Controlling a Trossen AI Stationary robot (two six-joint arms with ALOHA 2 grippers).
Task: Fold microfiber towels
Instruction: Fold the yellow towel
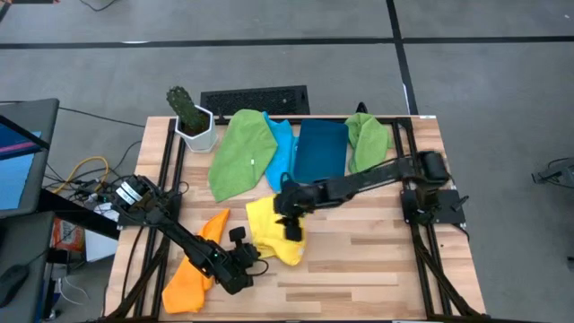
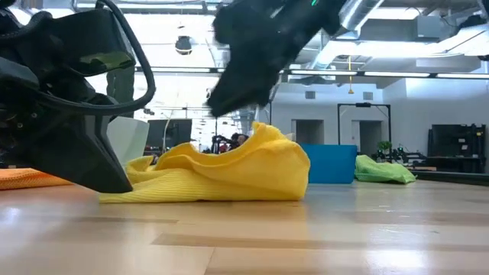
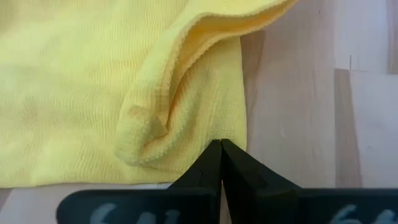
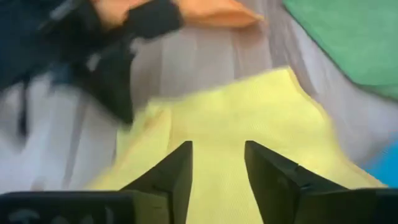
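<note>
A yellow towel (image 1: 273, 233) lies bunched in a humped fold (image 2: 244, 164) mid-table. My left gripper (image 3: 221, 146) is shut, low at the towel's near-left edge (image 1: 254, 262). My right gripper (image 4: 217, 168) is open and hangs above the towel (image 1: 291, 226), with nothing between its fingers. An orange towel (image 1: 193, 269) lies crumpled at the near left under my left arm. A green towel (image 1: 242, 152), a light blue one (image 1: 282, 152) and a second green one (image 1: 368, 139) lie at the far side. My left gripper has its shut fingertips (image 3: 214, 155) at the yellow towel's hemmed edge (image 3: 199, 149), beside a small fold near a corner. It comes slanting down from the table's left. The towel lies on the table there. Whether cloth is caught between the tips, I cannot tell.
A dark blue bin (image 1: 320, 148) stands at the far side between the light blue and green towels. A cactus in a white pot (image 1: 193, 121) sits at the far left corner, a keyboard (image 1: 256, 99) beyond the table. Bare wood (image 1: 377, 260) shows at the near right.
</note>
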